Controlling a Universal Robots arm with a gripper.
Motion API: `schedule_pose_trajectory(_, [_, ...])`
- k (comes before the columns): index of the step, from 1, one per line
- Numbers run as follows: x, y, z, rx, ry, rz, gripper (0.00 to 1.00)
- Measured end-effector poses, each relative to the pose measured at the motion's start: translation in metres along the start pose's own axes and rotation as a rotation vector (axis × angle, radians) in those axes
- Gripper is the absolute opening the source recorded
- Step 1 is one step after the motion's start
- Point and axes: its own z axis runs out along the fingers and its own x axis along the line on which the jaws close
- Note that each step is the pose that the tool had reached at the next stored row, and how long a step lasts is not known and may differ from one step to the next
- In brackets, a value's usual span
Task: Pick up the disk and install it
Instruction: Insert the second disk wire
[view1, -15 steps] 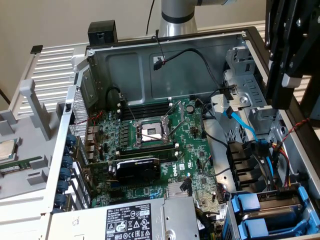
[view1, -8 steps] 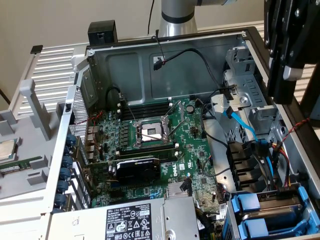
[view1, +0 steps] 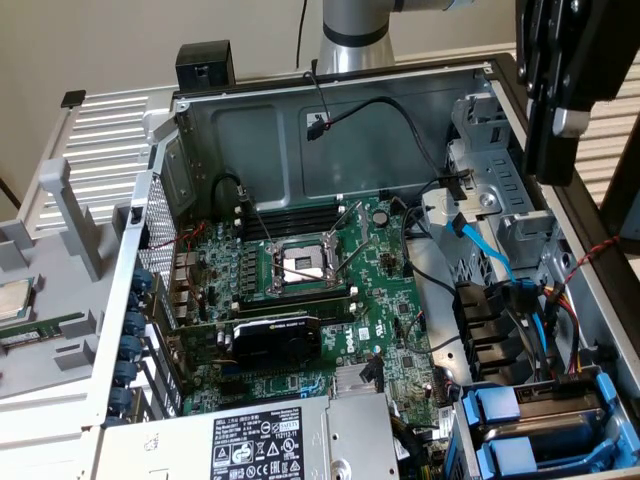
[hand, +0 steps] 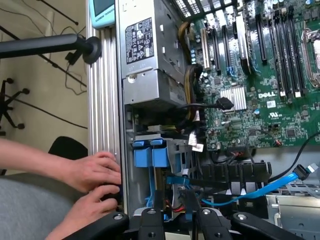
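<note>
Hovering tool (hand: 177, 222): above the open computer case (view1: 330, 120), over its drive bay; fingers apart, nothing between them.
Disk (hand: 143, 155): its blue carrier sits in the bay, just beside the grey power supply (hand: 150, 45).
Hands (hand: 95, 172): a person's two hands rest at the table's edge beside the bay.

Above the case: the black gripper (view1: 555, 90) hangs over the open grey metal computer case (view1: 350, 120), with free air beneath it.
Drive bay: blue plastic carrier frames (hand: 150, 152) fill the slots.
Bay approach: a light blue flat data cable (hand: 250, 192) and black wire bundles (hand: 200, 107) cross beside it.
Case edge: a person's two hands (hand: 95, 172) rest at the edge of the ribbed silver table beside the case, blocking that side.
Motherboard side: the grey power-supply box with a black-and-white label (hand: 142, 45) stands next to the bay.
</note>
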Motion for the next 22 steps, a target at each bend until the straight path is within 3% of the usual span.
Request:
schedule_pose_trajectory(5, [-0.003, 0.0021, 0.0081, -0.0002, 0.0025, 0.000, 0.31])
schedule_pose_trajectory(10, [0.002, 0.0082, 0.0148, -0.0019, 0.0028, -0.001, 0.31])
schedule_pose_trajectory(16, [0.006, 0.0070, 0.0265, -0.0044, 0.0030, -0.002, 0.31])
schedule_pose_trajectory(22, [0.006, 0.0060, 0.0367, -0.0117, 0.0040, -0.006, 0.31])
